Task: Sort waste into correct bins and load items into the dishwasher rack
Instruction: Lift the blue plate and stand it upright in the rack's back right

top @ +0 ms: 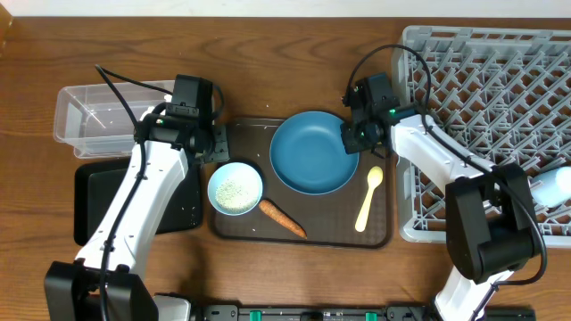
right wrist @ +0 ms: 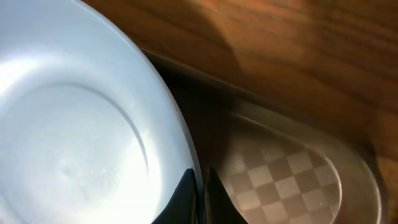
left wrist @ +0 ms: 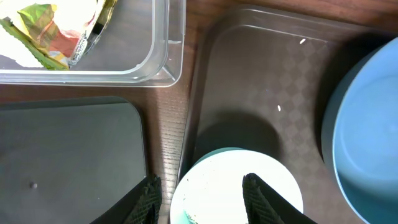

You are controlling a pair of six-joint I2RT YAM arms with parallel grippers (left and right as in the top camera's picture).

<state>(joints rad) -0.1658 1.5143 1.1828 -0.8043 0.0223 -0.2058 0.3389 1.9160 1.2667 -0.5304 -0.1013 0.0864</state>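
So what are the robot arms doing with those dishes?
They are clearing up. The right tool pinches the rim of the blue plate on the brown tray, beside the grey rack. The left tool is open over the edge of the bowl of rice. The carrot and spoon lie on the tray, untouched. A wrapper is in the clear tub.

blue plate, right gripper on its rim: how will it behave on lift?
Probably stiff: the blue plate looks like rigid moulded ware. The right gripper pinches only one edge of the rim, so the far side may droop or pivot. Its glossy sheen suggests it could slip in that grip.
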